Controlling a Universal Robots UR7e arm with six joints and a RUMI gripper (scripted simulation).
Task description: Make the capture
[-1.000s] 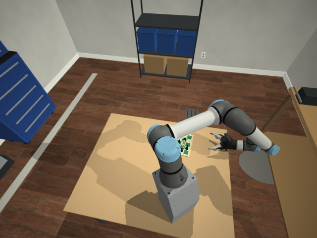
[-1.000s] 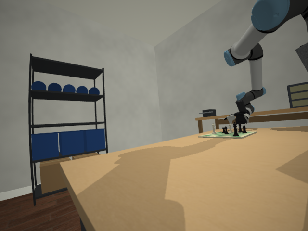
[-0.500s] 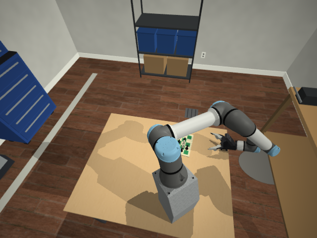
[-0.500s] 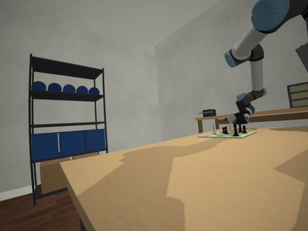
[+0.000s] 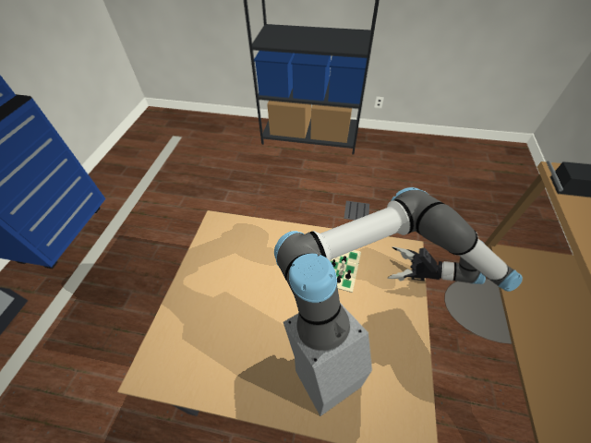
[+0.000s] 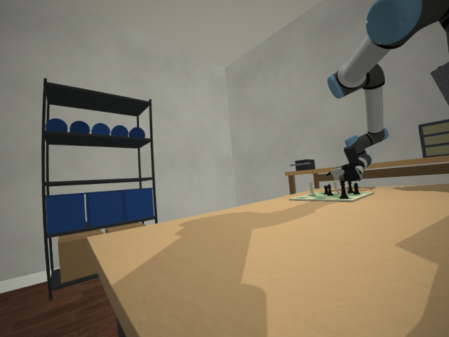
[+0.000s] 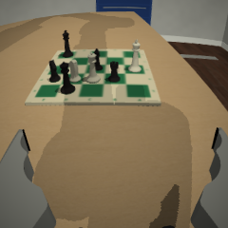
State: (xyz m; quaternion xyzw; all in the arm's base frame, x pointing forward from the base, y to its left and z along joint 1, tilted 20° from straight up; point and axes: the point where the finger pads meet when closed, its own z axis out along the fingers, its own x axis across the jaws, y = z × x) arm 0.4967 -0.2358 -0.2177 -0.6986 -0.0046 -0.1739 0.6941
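A small green-and-cream chessboard (image 7: 92, 78) lies on the wooden table; it also shows in the top view (image 5: 348, 270) and the exterior view (image 6: 332, 196). In the wrist view several black pieces stand on it: a tall one at the far left (image 7: 66, 44), one mid-board (image 7: 97, 59), one at the right (image 7: 113, 72), two at the near left (image 7: 66, 79). White pieces stand at the centre (image 7: 92, 69), beside it (image 7: 75, 71) and at the far right (image 7: 136, 56). All look upright. My gripper (image 5: 400, 263) is open and empty, held low over the table beside the board, fingers pointing toward it (image 7: 119, 190).
A wooden bench with a black box (image 5: 574, 178) stands to the right of the table. A black shelf rack with blue bins and cardboard boxes (image 5: 310, 76) stands at the back wall. A blue cabinet (image 5: 38, 176) is at the left. My arm's base pedestal (image 5: 329, 362) stands on the table.
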